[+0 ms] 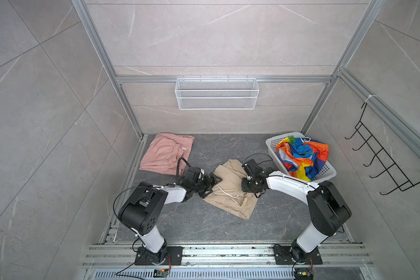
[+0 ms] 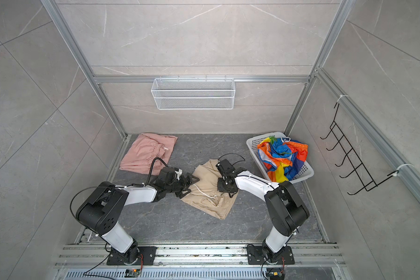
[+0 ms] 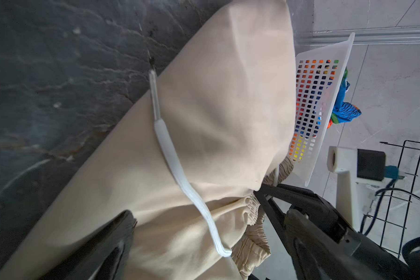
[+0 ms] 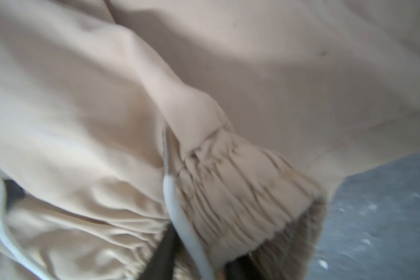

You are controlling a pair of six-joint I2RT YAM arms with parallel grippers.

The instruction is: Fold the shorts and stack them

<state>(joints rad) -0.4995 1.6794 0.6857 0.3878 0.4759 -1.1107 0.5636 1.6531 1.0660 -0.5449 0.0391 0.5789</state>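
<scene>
Left gripper (image 1: 213, 186), fingers spread wide, straddles the beige shorts (image 1: 228, 175) lying diagonally on the table (image 1: 192, 223), waistband right of centre, smooth cloth nearest the robot. Right gripper (image 1: 252, 190) meets that waistband; blur hides any grip.

Robotics lab test cell, alu frame (image 1: 143, 79), stone-look wall panels (image 1: 204, 36), slotted base rail (image 1: 228, 254).

Pale grey marbled wall tiles (image 1: 216, 36) fill the upper frame in both top views, edged by an aluminium frame (image 1: 143, 79). A white wire mesh shelf (image 1: 216, 93) hangs from its crossbar at centre, and a black wire hook rack (image 1: 386, 155) hangs at right. Dark veined stone floor (image 1: 204, 223) lies lower centre, with aluminium rails (image 1: 228, 254) along the bottom edge.
</scene>
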